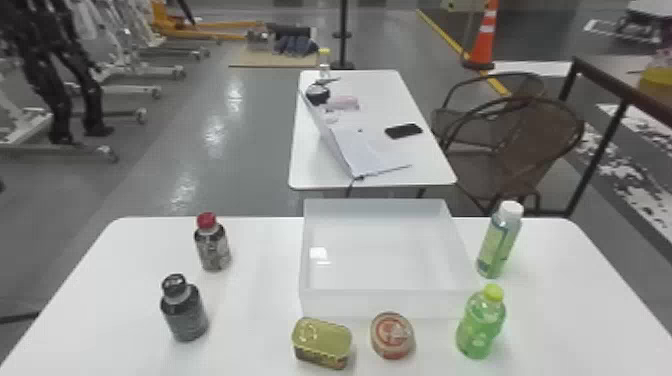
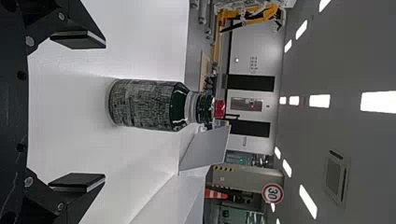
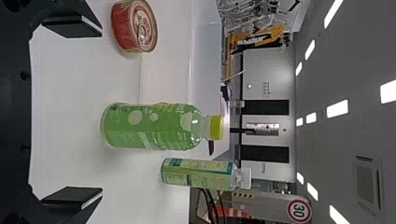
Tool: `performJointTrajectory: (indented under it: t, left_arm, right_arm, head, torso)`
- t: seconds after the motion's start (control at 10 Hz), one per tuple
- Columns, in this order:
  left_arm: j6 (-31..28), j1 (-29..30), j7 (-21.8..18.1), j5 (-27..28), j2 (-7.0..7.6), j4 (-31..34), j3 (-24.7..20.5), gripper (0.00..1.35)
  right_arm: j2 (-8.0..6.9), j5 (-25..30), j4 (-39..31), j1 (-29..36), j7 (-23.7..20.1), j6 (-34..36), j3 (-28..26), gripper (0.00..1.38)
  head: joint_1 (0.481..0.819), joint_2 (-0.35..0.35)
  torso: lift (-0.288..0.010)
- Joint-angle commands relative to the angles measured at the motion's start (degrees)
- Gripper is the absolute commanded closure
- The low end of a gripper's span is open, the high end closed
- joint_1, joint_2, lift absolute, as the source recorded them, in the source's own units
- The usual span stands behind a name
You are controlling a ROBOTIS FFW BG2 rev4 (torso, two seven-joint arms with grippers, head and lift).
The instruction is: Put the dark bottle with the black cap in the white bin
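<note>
Have left gripper (image 2: 104,111) with fingers spread wide in left wrist view, aimed at dark bottle (image 1: 185,312), apart from it. In right wrist view, see right gripper (image 3: 102,112), fingers spread wide too, facing green bottle (image 1: 480,325), apart from it.

Find dark bottle upright on table (image 1: 250,340), black cap on, at near left in head view, outside bin (image 1: 390,304) and well apart from it. Behind it and slightly right, see red-cap bottle (image 1: 213,250), upright.

Moving right, get bin open-topped on table's far half, around the middle. Just in front of its near wall, see gold tin (image 1: 322,340) on the left, round tin (image 1: 392,334) on the right. Beside bin's near right corner, find green bottle upright, yellow-green cap; farther back, also upright, white-cap bottle (image 1: 499,242), right of bin.

Beyond, see second table (image 1: 310,165) with phone (image 1: 404,131) on it, chairs (image 1: 530,130) to its right, cone (image 1: 485,40) farther back.
</note>
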State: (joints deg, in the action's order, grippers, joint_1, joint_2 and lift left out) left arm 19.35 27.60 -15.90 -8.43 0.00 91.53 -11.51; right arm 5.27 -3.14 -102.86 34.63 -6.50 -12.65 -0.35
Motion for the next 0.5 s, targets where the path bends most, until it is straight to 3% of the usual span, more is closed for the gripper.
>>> performJointTrajectory:
  t: [0.0,0.4]
  left_arm:
    - [0.0,0.1,0.0,0.0,-0.15,0.0,0.0,0.27]
    - [0.0,0.0,0.0,0.0,-0.15,0.0,0.2,0.27]
  right_arm:
    - [0.0,0.0,0.0,0.0,0.0,0.0,0.0,0.1]
    - [0.0,0.0,0.0,0.0,0.0,0.0,0.0,0.1]
  head:
    - [0.549,0.0]
    - [0.549,0.0]
  torso:
    - [-0.1]
    - [-0.1]
